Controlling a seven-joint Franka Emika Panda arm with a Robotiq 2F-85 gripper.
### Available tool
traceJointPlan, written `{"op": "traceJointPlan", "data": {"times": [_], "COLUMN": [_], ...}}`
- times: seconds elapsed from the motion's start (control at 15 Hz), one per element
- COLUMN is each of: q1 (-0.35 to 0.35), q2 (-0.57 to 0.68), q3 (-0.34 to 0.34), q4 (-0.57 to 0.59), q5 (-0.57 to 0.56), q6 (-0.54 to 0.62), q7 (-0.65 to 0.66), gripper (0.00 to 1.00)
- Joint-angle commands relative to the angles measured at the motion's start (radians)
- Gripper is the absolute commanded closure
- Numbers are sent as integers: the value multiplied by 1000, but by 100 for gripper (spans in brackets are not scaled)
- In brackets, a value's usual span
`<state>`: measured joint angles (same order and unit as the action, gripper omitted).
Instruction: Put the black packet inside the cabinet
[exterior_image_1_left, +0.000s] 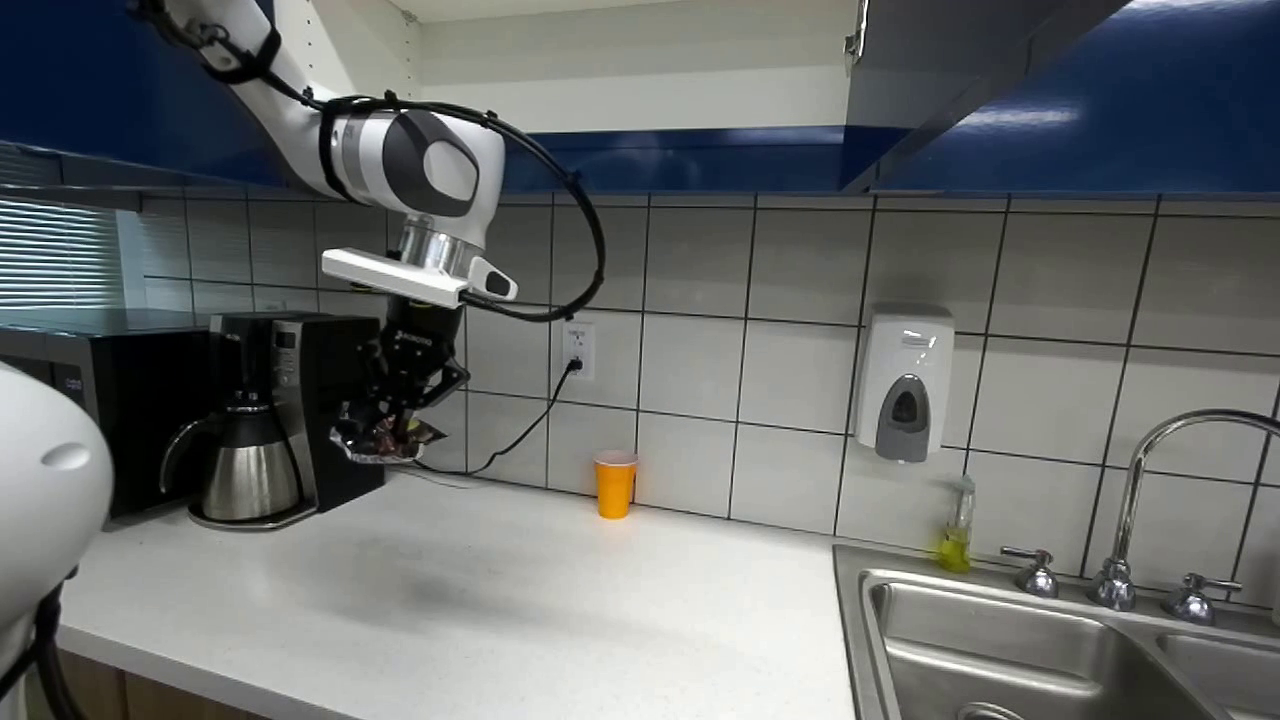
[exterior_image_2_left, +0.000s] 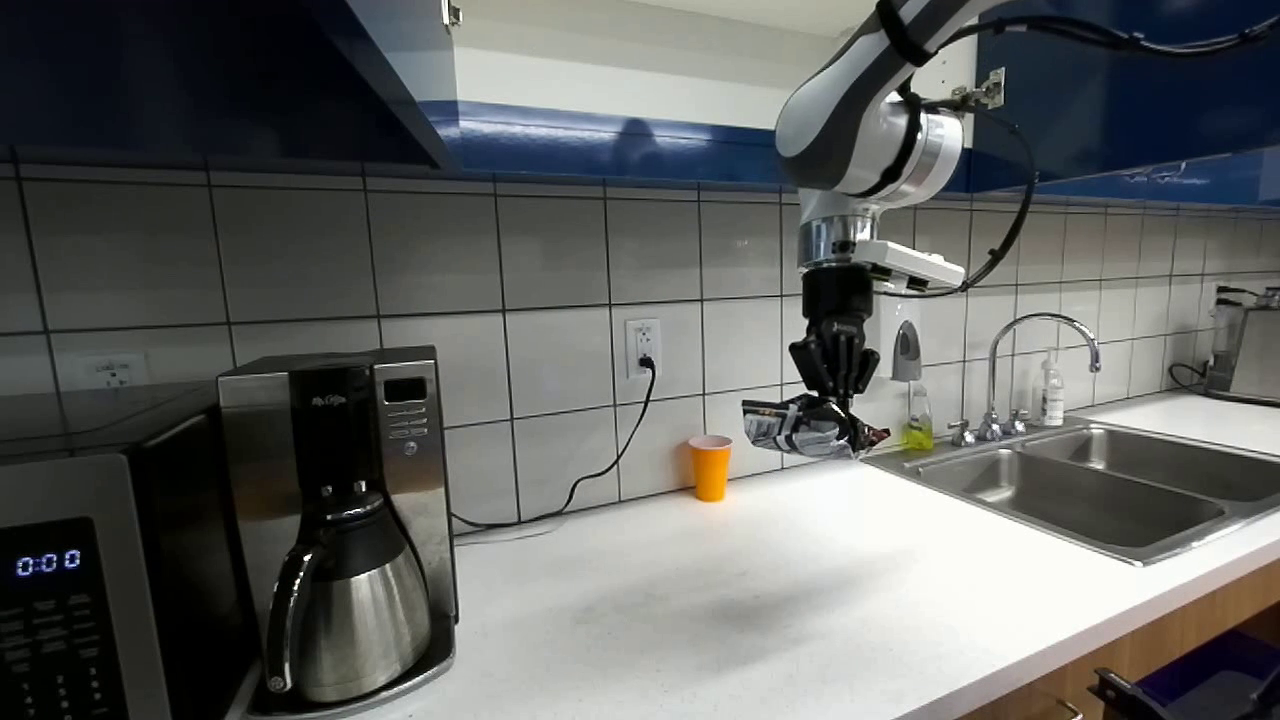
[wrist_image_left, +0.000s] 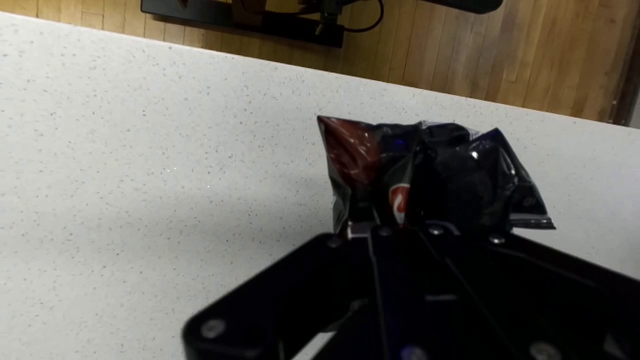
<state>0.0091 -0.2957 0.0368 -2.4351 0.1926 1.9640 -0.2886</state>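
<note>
packet in end effector, over counter | cup between coffee machine and sink | cabinet overhead

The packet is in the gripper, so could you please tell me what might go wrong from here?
The crumpled packet is pinched in the gripper with its ends sticking out, so it might slip and drop to the counter. It hangs lower than the cabinet, so it could catch on the blue lower edge if not lifted enough. The cable loops out from the arm and might snag on an open door.
</note>
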Motion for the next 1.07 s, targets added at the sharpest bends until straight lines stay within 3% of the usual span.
{"op": "traceJointPlan", "data": {"times": [0.0, 1.0], "q1": [22, 19], "q2": [-53, -157], "q3": [-10, -7], "q4": [19, 159], "q5": [-26, -83], "q6": [-63, -267], "q7": [42, 138], "gripper": [99, 99]}}
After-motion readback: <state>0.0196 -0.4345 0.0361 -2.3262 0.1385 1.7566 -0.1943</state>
